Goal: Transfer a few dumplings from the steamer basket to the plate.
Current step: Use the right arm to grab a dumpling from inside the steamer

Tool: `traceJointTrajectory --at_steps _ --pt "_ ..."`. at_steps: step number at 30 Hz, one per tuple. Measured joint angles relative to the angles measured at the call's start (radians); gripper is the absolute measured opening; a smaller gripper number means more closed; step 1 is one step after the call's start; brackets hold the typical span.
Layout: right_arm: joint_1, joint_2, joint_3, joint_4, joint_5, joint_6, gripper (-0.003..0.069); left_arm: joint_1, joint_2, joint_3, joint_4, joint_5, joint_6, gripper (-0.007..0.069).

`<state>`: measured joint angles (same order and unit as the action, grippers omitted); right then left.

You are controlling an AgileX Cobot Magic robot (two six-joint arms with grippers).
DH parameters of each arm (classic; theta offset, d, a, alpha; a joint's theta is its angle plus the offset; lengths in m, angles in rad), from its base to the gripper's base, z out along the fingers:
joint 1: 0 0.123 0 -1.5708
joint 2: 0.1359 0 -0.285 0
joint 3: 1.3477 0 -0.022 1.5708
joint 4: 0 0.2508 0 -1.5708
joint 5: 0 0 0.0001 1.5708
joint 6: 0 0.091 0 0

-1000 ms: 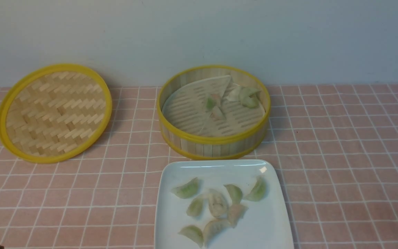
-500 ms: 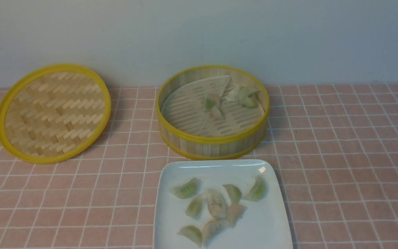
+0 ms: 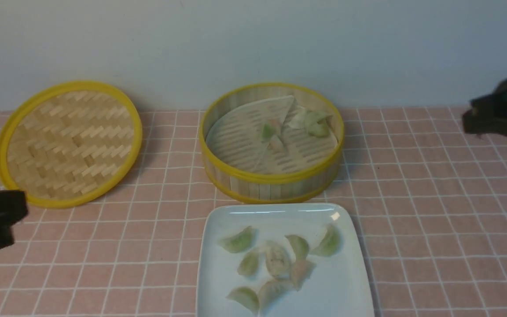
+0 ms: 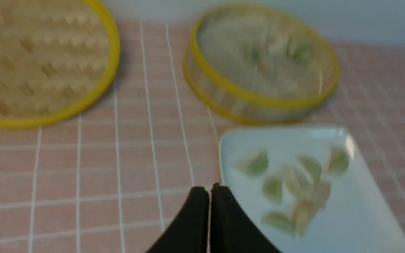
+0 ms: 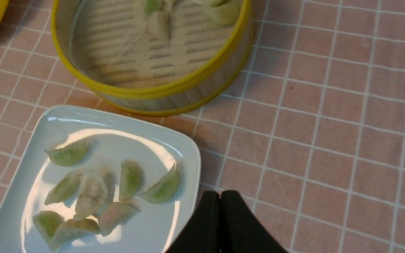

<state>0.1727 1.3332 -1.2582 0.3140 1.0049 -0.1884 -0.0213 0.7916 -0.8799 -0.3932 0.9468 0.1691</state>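
Note:
The steamer basket (image 3: 271, 178) stands at the table's middle back, with several dumplings (image 3: 313, 121) lying from its middle to its right side on a folded liner. Just in front of it sits the white plate (image 3: 350, 281), which carries several more dumplings (image 3: 277, 259) in a loose cluster. My left gripper (image 3: 22, 207) hangs at the far left, in front of the lid, shut and empty (image 4: 209, 189). My right gripper (image 3: 469, 119) is at the far right, level with the basket. Its jaws are shut with nothing between them (image 5: 220, 193), and they hover well away from the plate.
The shallow woven bamboo lid (image 3: 68, 141) lies tilted at the back left, near the wall. A pink tiled cloth covers the table. The wall runs close behind the basket and the lid.
Both grippers have come into the front view, the left at the left edge and the right at the right edge. The basket, plate and dumplings have not moved.

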Motion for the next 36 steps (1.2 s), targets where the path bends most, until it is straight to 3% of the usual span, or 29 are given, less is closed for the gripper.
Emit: traceJointTrajectory --at_steps 6,11,16,22,27,32,36 --pt "0.089 0.242 -0.203 0.002 0.008 -0.009 -0.0008 -0.004 0.300 -0.176 0.043 0.156 0.071 -0.0006" --pt "0.149 0.451 -0.403 -0.001 0.009 -0.011 0.0015 -0.051 0.377 -0.187 0.148 0.172 0.026 -0.0006" --pt "0.192 0.677 -0.613 -0.033 0.047 -0.027 0.0090 -0.091 0.375 -0.189 0.235 0.174 -0.036 -0.0006" --pt "0.227 0.940 -0.867 -0.078 0.087 -0.035 0.0307 -0.093 0.362 -0.189 0.269 0.204 -0.053 -0.0006" --pt "0.246 1.063 -0.958 -0.083 0.058 -0.055 0.0412 -0.093 0.360 -0.189 0.270 0.204 -0.053 -0.0006" --pt "0.261 1.138 -0.988 -0.091 0.001 -0.084 0.0417 -0.093 0.359 -0.189 0.270 0.204 -0.054 -0.0006" --pt "0.266 1.159 -0.988 -0.127 -0.022 -0.086 0.0331 -0.093 0.359 -0.189 0.270 0.205 -0.054 -0.0006"
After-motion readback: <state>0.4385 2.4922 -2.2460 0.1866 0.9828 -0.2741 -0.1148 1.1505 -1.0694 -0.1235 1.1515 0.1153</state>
